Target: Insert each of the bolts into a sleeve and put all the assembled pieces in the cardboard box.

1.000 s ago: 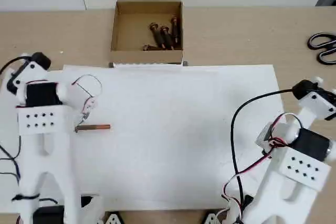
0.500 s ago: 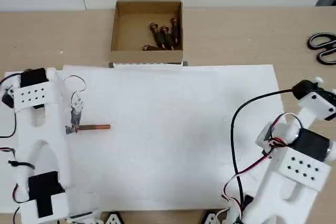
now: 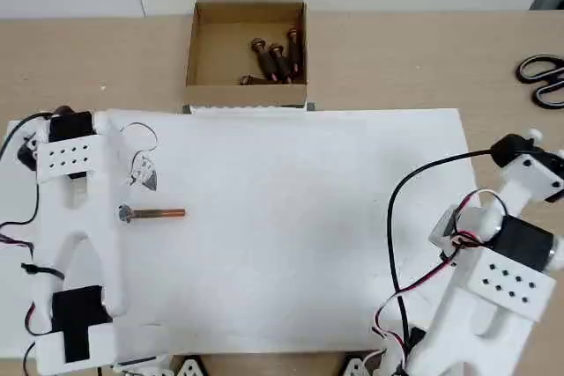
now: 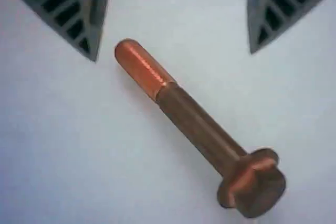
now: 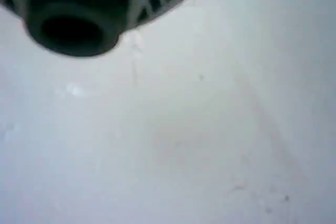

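- The bolt (image 3: pixel 152 213) lies flat on the white sheet (image 3: pixel 308 244) that covers the table (image 3: pixel 397 59). Its long axis runs 9 to 3 o'clock, with the head at the 9 end. No sleeve covers its shank.
- The left tool (image 3: pixel 144 175) hangs released and empty, jaws spread. The bolt is just beside it at 6 o'clock.
- The left arm is nearer by far; the right arm (image 3: pixel 493 279) stands well apart toward 3 o'clock.
- The cardboard box (image 3: pixel 247 94) lies at 1 o'clock from the bolt.

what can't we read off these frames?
- Pieces in the cardboard box: count unclear in the high view; they are small and overlap.
- Right gripper: too close to the right wrist camera to tell open from shut.
- Scissors: cut off by the high view's right edge.
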Available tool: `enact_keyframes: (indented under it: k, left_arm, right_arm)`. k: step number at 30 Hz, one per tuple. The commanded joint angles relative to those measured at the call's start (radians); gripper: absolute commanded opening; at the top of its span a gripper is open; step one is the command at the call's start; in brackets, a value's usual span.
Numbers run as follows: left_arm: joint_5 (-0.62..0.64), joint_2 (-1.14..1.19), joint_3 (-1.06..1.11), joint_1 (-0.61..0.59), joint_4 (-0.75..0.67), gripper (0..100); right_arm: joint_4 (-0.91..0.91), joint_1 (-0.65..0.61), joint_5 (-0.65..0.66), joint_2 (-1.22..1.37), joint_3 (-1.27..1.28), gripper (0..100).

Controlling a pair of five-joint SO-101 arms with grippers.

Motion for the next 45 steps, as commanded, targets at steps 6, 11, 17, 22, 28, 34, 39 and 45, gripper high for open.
enact_keyframes:
  k: [6,11,17,22,28,34,39,45]
  left_arm:
    - [-0.005,-0.005,0.016,0.008,-0.020,18]
    - [-0.003,-0.005,0.079,0.006,-0.081,18]
    - [-0.003,-0.005,0.088,0.006,-0.146,18]
    - [-0.003,-0.005,0.162,0.006,-0.199,18]
    - [-0.003,-0.005,0.260,0.002,-0.269,18]
    - [-0.003,-0.005,0.311,0.002,-0.341,17]
    - [-0.005,-0.005,0.371,0.002,-0.456,5]
    - [-0.005,-0.005,0.429,0.002,-0.552,2]
  right_arm:
    - [-0.016,0.012,-0.009,-0.013,-0.005,0.4]
    - [-0.016,0.012,-0.009,-0.013,-0.005,0.4]
    - [-0.016,0.012,-0.009,-0.013,-0.005,0.4]
    - [-0.016,0.012,-0.009,-0.013,-0.005,0.4]
    - [-0.016,0.012,-0.009,-0.013,-0.005,0.4]
    - [-0.016,0.012,-0.009,-0.013,-0.005,0.4]
    - [-0.016,0.012,-0.009,-0.013,-0.005,0.4]
    - [-0.016,0.012,-0.009,-0.013,-0.005,0.4]
